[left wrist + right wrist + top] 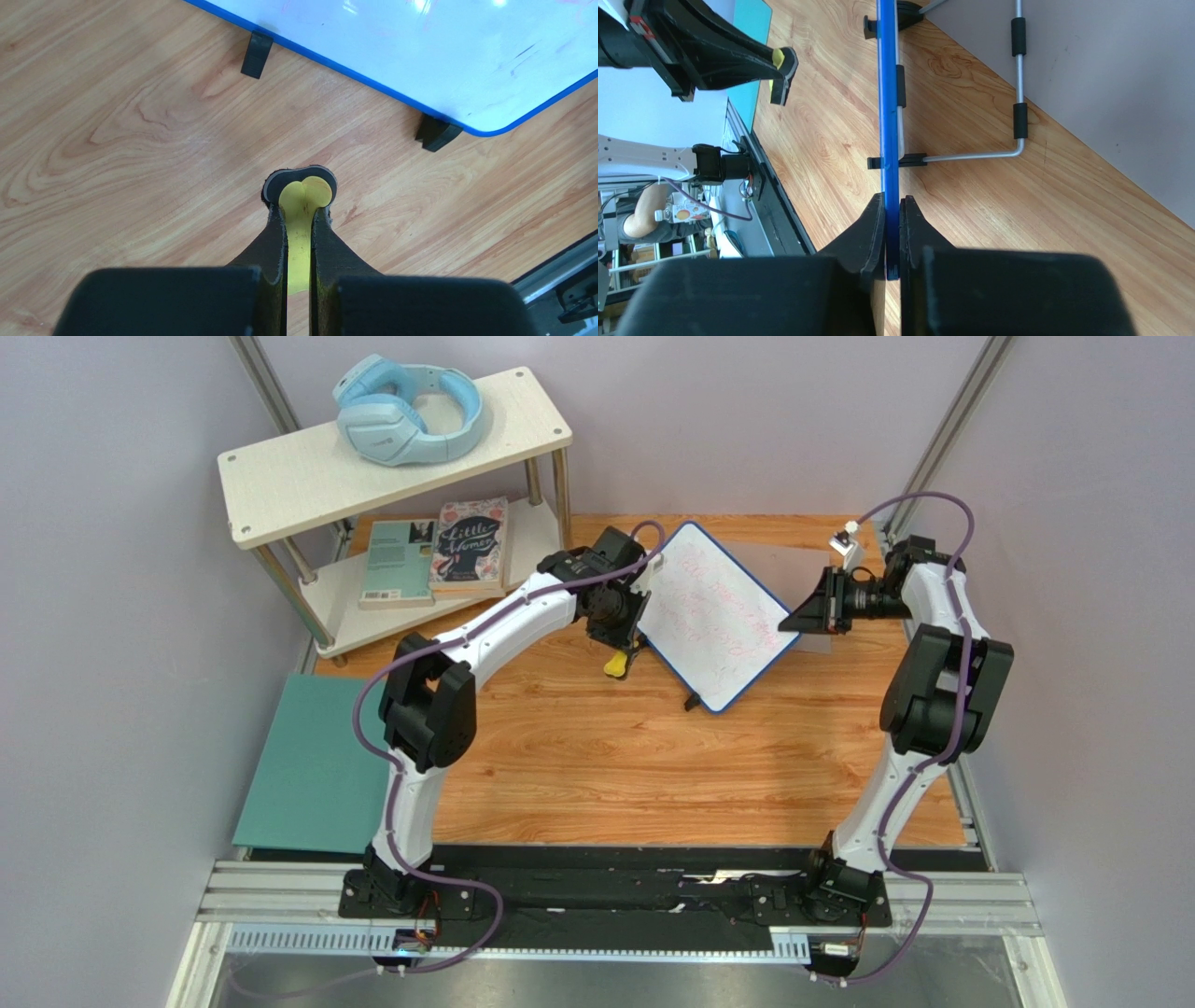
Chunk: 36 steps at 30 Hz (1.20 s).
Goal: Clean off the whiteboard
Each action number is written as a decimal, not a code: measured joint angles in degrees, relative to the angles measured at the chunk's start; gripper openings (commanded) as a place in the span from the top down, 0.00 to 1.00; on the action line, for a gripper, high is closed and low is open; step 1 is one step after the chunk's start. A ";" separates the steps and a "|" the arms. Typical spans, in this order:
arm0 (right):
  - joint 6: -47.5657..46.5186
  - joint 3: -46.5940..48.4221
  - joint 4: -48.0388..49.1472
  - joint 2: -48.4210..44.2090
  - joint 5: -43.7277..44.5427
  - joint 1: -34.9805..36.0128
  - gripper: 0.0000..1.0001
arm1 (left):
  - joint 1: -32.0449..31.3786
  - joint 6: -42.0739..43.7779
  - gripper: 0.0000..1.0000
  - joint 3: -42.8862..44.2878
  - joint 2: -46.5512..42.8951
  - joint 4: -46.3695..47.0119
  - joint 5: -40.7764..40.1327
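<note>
Whiteboard is stood on a wire stand at the back centre of the wooden table. Faint pink scribbles are seen on its face. Its blue frame is clamped edge-on between the closed fingers of the right gripper. A small yellow item with black backing is pinched in the closed left gripper, held near the board's lower-left edge, not touching.
</note>
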 measured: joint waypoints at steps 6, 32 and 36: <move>-2.23 0.24 -1.46 0.17 -0.31 0.04 1.00 | 1.64 -1.53 1.00 1.27 -0.02 2.80 1.84; -7.26 -5.18 -2.78 -9.81 5.99 1.81 1.00 | -0.17 -1.55 1.00 8.04 9.40 32.15 -5.90; -7.26 -5.18 -2.36 -10.34 6.60 2.56 1.00 | -0.72 1.09 1.00 10.21 11.23 35.32 -6.78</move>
